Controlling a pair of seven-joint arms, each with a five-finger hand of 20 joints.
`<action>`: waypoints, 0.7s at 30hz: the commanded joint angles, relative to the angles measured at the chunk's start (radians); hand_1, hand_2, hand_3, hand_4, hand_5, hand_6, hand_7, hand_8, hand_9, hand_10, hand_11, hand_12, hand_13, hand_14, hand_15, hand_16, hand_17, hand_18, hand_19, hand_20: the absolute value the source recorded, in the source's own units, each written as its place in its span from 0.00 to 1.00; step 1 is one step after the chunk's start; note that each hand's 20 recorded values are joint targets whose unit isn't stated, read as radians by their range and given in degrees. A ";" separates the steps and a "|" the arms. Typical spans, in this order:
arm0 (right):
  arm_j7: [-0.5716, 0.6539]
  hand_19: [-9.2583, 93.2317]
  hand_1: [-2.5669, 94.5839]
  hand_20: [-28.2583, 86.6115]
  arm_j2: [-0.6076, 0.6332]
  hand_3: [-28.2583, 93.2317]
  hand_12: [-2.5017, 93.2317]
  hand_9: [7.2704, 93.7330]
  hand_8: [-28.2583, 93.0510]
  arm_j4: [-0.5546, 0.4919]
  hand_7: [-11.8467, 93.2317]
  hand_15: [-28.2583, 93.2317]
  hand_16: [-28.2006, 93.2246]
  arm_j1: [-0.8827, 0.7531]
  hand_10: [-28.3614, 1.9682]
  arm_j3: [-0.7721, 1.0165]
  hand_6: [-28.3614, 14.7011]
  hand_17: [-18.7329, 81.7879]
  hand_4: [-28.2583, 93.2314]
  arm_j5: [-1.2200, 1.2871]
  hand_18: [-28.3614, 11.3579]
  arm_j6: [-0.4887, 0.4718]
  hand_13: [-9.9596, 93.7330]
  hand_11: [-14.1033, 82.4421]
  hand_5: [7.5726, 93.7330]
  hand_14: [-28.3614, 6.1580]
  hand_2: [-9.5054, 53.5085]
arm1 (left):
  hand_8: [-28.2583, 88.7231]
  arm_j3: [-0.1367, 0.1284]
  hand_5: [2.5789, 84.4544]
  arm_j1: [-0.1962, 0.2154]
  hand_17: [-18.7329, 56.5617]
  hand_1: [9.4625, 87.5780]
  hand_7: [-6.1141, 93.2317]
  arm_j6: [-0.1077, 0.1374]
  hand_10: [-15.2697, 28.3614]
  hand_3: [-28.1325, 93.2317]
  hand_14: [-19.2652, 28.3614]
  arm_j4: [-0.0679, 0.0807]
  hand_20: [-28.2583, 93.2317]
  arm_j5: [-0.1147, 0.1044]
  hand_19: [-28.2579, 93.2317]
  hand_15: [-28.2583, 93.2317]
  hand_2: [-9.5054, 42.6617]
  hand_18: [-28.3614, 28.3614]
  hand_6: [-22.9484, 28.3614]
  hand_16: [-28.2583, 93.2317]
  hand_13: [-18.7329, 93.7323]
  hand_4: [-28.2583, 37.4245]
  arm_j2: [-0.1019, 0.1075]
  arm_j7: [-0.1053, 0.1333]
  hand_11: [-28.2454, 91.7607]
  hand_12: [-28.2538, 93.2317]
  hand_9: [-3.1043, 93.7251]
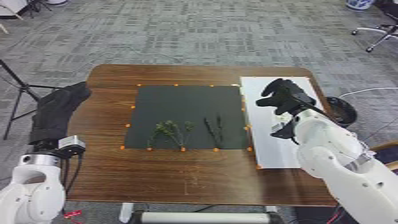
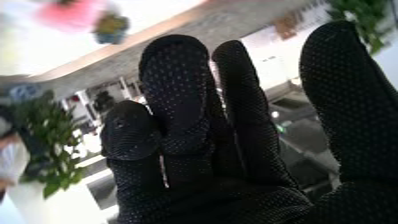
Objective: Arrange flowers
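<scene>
The left robot hand (image 1: pixel 60 107) is at the left edge of the brown counter (image 1: pixel 191 187); I cannot tell whether it is released or clenched. On the dark mat (image 1: pixel 182 102), leafy green sprigs (image 1: pixel 167 129) lie near its front edge, and just right of them lie thin dark stems (image 1: pixel 213 131), perhaps twigs. Farther right, over the white board (image 1: pixel 275 150), is the right robot hand (image 1: pixel 284 97), released, its fingers (image 2: pixel 178 80) extended.

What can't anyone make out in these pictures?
Head view: what lies on the white sheet beneath the right hand, which hides it.
Head view: which plants the green sprigs and dark stems are; too small.
Right wrist view: what the pink shape is; blurred, cut off by the edge.
</scene>
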 commanded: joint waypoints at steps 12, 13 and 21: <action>-0.009 0.95 0.44 0.66 0.020 0.75 0.29 0.65 0.21 0.152 0.31 0.67 0.50 -0.067 0.38 0.026 0.57 0.68 0.16 -0.166 0.27 -0.038 0.86 0.34 0.58 0.58 0.00 | 0.16 -0.007 0.63 0.014 0.27 0.24 0.23 -0.002 0.67 0.80 0.77 -0.008 0.37 0.012 0.33 0.39 0.17 0.74 0.41 0.25 0.48 0.07 -0.005 -0.005 0.40 0.32 0.53; -0.007 0.95 0.44 0.66 0.019 0.76 0.29 0.65 0.20 0.151 0.31 0.67 0.50 -0.073 0.38 0.031 0.57 0.68 0.16 -0.165 0.27 -0.048 0.86 0.34 0.58 0.58 0.00 | 0.16 -0.007 0.63 0.014 0.27 0.24 0.23 -0.003 0.67 0.80 0.77 -0.008 0.37 0.012 0.33 0.39 0.17 0.74 0.41 0.25 0.48 0.07 -0.005 -0.006 0.40 0.32 0.53; 0.005 0.95 0.53 0.66 0.023 0.76 0.29 0.65 0.20 0.163 0.34 0.69 0.50 -0.087 0.42 -0.004 0.58 0.69 0.13 -0.191 0.31 -0.017 0.86 0.36 0.59 0.62 0.00 | 0.16 -0.002 0.63 0.009 0.27 0.24 0.23 -0.010 0.67 0.80 0.77 -0.004 0.37 0.014 0.33 0.39 0.17 0.74 0.41 0.25 0.48 0.07 -0.004 -0.012 0.40 0.32 0.53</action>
